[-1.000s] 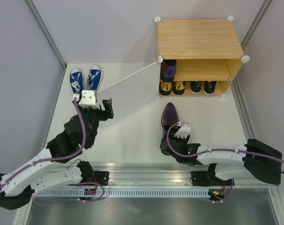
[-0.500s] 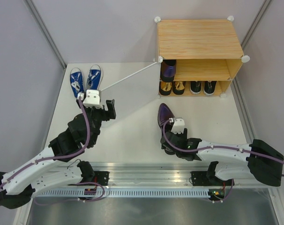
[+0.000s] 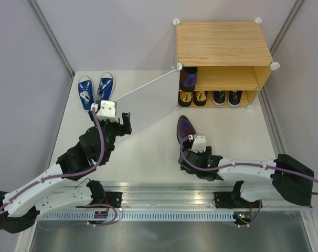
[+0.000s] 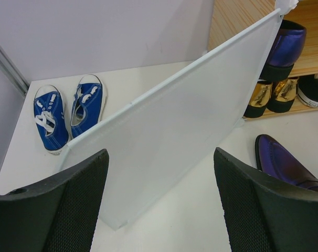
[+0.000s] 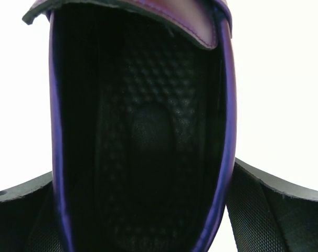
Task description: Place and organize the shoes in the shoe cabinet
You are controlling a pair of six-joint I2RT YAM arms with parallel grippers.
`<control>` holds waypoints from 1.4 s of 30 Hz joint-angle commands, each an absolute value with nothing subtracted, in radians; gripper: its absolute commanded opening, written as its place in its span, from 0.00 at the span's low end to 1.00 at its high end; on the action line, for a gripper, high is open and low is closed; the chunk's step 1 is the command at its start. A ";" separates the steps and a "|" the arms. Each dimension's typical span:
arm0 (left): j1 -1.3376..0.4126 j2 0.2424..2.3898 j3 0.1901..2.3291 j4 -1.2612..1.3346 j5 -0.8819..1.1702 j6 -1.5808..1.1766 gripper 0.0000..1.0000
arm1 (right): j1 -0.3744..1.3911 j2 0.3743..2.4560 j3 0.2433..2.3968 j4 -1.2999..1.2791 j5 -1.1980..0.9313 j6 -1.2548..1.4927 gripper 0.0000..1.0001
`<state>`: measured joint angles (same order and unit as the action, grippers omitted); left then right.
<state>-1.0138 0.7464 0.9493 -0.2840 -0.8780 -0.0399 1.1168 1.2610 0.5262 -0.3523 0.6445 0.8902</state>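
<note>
Top and wrist views. We mark the right gripper (image 3: pixel 189 157) open around the heel end of a dark purple pointed dress shoe (image 3: pixel 185 127). This shoe lies on the white table (image 3: pixel 148 152) in front of the cabinet, its toe towards the shelves. In the right wrist view, the black fingers (image 5: pixel 277 210) sit on either side of the shoe, and its dark opening fills most of the frame.

The left gripper (image 3: pixel 123 123) hovers above the table with its fingers apart and nothing between them. It sits just on the near side of the flat white door panel (image 3: pixel 143 85), which swings out leftward from the cabinet's front left corner.

The boxy light-wood-grain shoe cabinet (image 3: pixel 222 42) stands at the far right of the table. Its upper shelf holds a second purple dress shoe (image 3: pixel 188 77) at the left end. On the lower shelf we see the pair of shiny gold shoes (image 3: pixel 193 97) on the left and the pair of black shoes (image 3: pixel 226 97) beside it on the right.

The pair of blue sneakers with white laces (image 3: pixel 96 90) sits side by side at the table's far left, beyond the door panel.
</note>
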 commanded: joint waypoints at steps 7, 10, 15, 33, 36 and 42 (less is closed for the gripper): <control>-1.009 0.749 0.956 -0.282 -0.859 -0.040 0.84 | 1.120 1.201 0.511 -0.341 0.684 1.031 0.98; -1.009 0.749 0.956 -0.282 -0.853 -0.040 0.84 | 1.121 1.177 0.512 -0.357 0.706 1.046 0.98; -1.009 0.750 0.956 -0.285 -0.850 -0.040 0.84 | 1.120 1.212 0.506 -0.371 0.738 1.077 0.98; -1.009 0.759 0.959 -0.290 -0.831 -0.038 0.85 | 1.057 1.332 0.423 -0.213 0.654 1.037 0.56; -1.009 0.761 0.959 -0.291 -0.828 -0.038 0.85 | 1.057 1.309 0.429 -0.215 0.638 1.011 0.37; -1.009 0.762 0.959 -0.291 -0.828 -0.037 0.85 | 1.057 1.119 0.430 -0.222 0.653 0.923 0.01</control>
<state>-1.0138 0.7609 0.9493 -0.3016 -0.8387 -0.0399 1.0683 1.2129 0.4477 -0.2054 0.6422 0.9680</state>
